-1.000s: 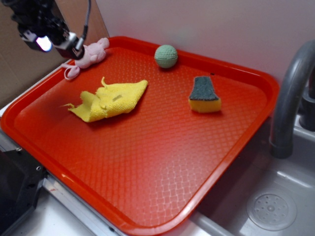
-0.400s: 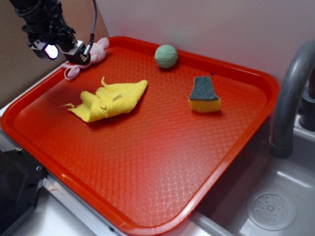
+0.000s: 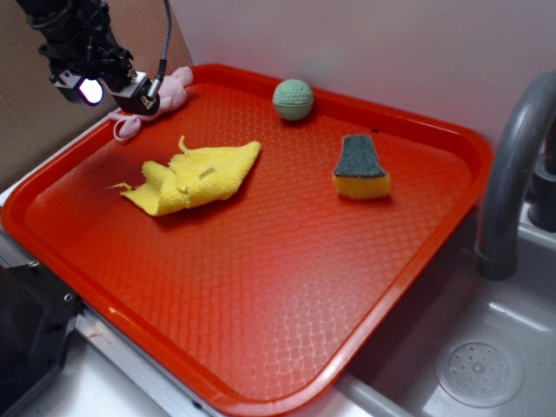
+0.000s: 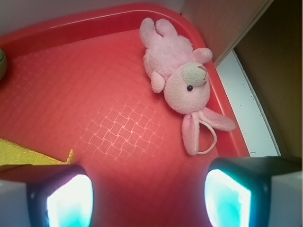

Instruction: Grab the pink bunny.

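Since a second ago, end effector (image 3: 143, 95) has been lowered toward the tray corner; nothing else shifted. Jaws are spread wide, nothing held, so the pink bunny (image 4: 177, 85) can be straddled. Bunny is seen ahead of and between the fingers, lying flat against the red tray (image 4: 94, 21) rim, loop toward the right finger.

**What we cannot fully see**

In the exterior view, the gripper (image 3: 130, 94) covers part of the pink bunny (image 3: 176, 85). The faucet (image 3: 512, 165) runs off the frame at 3 o'clock. In the wrist view, the green ball (image 4: 2, 64) is cut at 9 o'clock, the yellow cloth (image 4: 28, 156) at 8.
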{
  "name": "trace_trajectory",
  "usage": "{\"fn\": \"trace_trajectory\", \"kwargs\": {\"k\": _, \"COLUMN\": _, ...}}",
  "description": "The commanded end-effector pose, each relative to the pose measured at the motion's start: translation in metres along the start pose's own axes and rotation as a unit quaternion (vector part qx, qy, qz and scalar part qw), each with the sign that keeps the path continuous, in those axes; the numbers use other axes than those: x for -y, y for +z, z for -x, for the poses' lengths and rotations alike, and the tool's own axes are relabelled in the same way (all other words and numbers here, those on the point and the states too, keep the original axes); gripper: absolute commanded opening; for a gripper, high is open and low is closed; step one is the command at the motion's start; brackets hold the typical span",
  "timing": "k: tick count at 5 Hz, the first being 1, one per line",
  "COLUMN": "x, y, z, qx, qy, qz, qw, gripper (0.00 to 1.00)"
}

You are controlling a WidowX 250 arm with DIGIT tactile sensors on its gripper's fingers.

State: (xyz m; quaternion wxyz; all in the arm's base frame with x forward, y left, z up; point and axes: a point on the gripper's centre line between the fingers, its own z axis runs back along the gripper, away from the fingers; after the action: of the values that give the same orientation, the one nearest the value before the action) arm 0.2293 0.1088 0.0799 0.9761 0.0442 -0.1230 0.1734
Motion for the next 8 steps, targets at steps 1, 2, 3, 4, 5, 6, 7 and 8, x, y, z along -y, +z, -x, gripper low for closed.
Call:
{"fn": "trace_trajectory", "kwargs": {"k": 1, "x": -0.02, "y": -0.017, "z": -0.043, "qx": 0.06, "qy": -0.005, "qz": -0.029, "qw": 0.998, "gripper": 1.0}}
{"fn": "trace_trajectory", "kwargs": {"k": 2, "x": -0.011, "y": -0.03, "z": -0.058, "qx": 0.069, "qy": -0.03, "qz": -0.024, "qw": 0.997, "gripper": 1.0}}
{"fn": "trace_trajectory", "kwargs": {"k": 3, "x": -0.008, "y": -0.032, "z": -0.06, "qx": 0.072, "qy": -0.035, "qz": -0.026, "qw": 0.996, "gripper": 1.0}}
{"fn": "trace_trajectory", "kwargs": {"k": 4, "x": -0.006, "y": -0.033, "z": -0.063, "qx": 0.078, "qy": -0.04, "qz": -0.03, "qw": 0.996, "gripper": 1.0}}
{"fn": "trace_trajectory", "kwargs": {"k": 5, "x": -0.005, "y": -0.037, "z": -0.063, "qx": 0.082, "qy": -0.047, "qz": -0.04, "qw": 0.995, "gripper": 1.0}}
{"fn": "trace_trajectory", "kwargs": {"k": 6, "x": -0.005, "y": -0.044, "z": -0.063, "qx": 0.082, "qy": -0.053, "qz": -0.053, "qw": 0.994, "gripper": 1.0}}
{"fn": "trace_trajectory", "kwargs": {"k": 7, "x": -0.009, "y": -0.051, "z": -0.063, "qx": 0.093, "qy": -0.044, "qz": -0.092, "qw": 0.99, "gripper": 1.0}}
{"fn": "trace_trajectory", "kwargs": {"k": 8, "x": -0.015, "y": -0.051, "z": -0.063, "qx": 0.09, "qy": -0.035, "qz": -0.106, "qw": 0.99, "gripper": 1.0}}
